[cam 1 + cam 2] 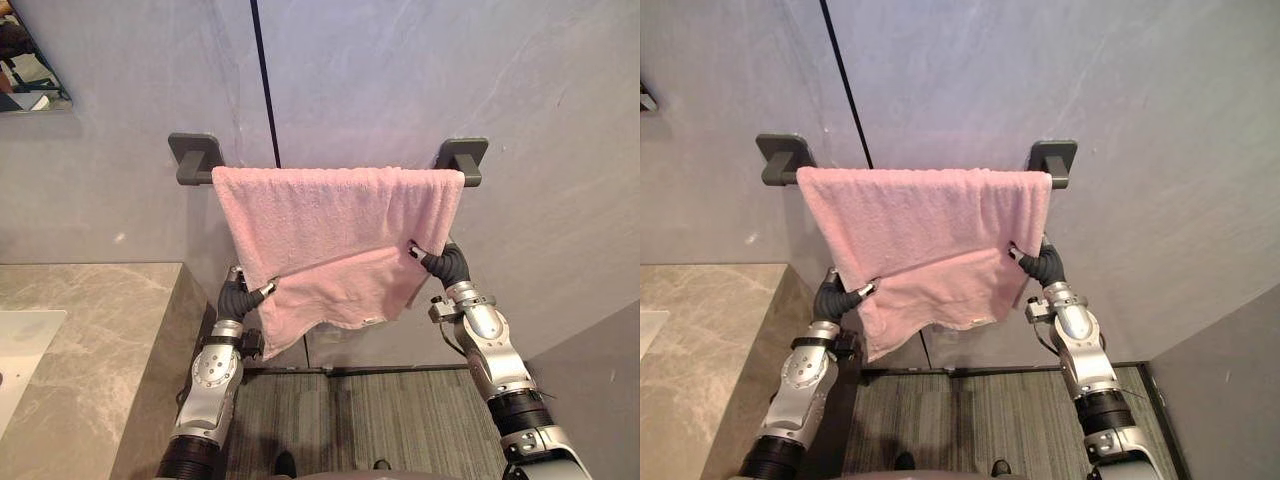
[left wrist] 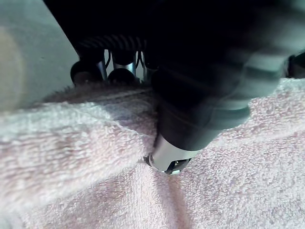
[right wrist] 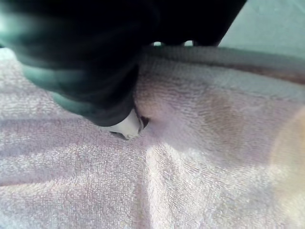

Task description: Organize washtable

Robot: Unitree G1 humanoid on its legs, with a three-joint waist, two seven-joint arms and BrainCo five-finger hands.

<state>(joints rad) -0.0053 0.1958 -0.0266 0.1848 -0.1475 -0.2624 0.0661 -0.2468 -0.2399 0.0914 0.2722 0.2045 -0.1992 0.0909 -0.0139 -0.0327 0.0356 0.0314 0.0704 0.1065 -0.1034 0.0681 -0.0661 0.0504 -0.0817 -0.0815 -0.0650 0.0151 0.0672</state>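
Pale grey stone-look wall panels (image 1: 480,70) meet at a thin black vertical seam (image 1: 264,80). A beige-grey veined marble counter (image 1: 100,310) stands at the left; below lies grey striped flooring (image 1: 380,420). A mirror's corner (image 1: 30,70) hangs upper left.

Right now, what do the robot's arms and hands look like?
The left arm and right arm are silver-grey, with rounded joint housings and black ribbed sections lower down. The left hand and right hand have dark ribbed covers and silver fingers.
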